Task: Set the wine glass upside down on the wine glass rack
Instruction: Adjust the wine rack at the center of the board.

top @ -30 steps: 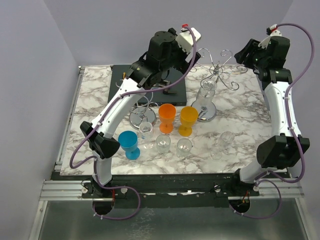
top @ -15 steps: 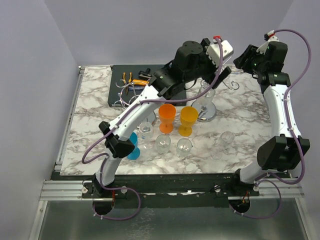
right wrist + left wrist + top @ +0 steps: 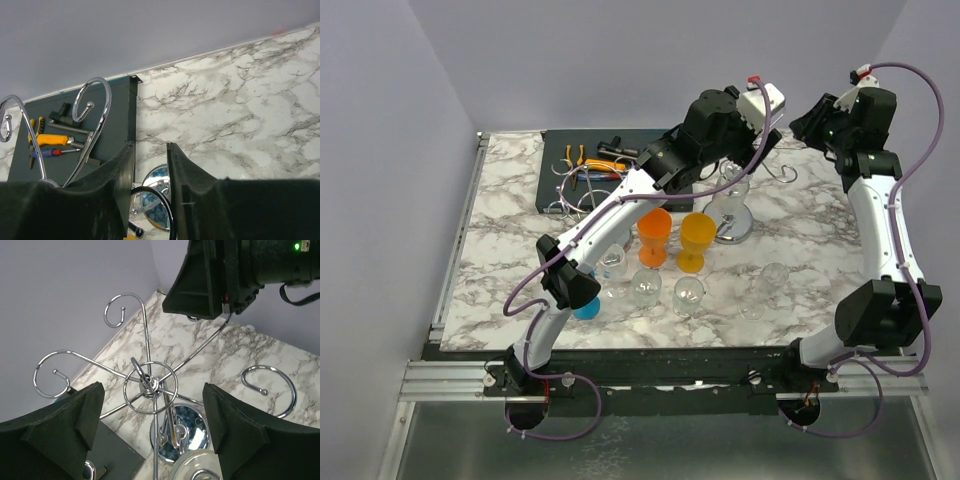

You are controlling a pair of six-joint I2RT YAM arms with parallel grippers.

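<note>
Worktop: the white-and-grey marbled worktop carried everything. A dark mat with hand tools lay at its far left.
Rack: the chrome wire wine glass rack stood upright at the far middle, its curled arms spreading from a ring hub above a round mirrored foot.
Left hand: my left hand reached in nearly level by the hub, pads wide apart, nothing between them.
Right hand: my right hand sat at one far curled arm, narrowed to a slit. I could not tell whether it pinched the wire.
Wine glass: a clear wine glass showed by the rack's stem just under the left hand, round foot uppermost. I judged it hanging bowl-down, though its seat in the arm was hidden.
Spares: orange cups and clear stemmed glasses stood in front of the rack, apart from it.
Doing it well: I would lift the left hand straight up, clear of the curls rather than sideways. The right hand should steady the rack so the glass does not swing off.
</note>
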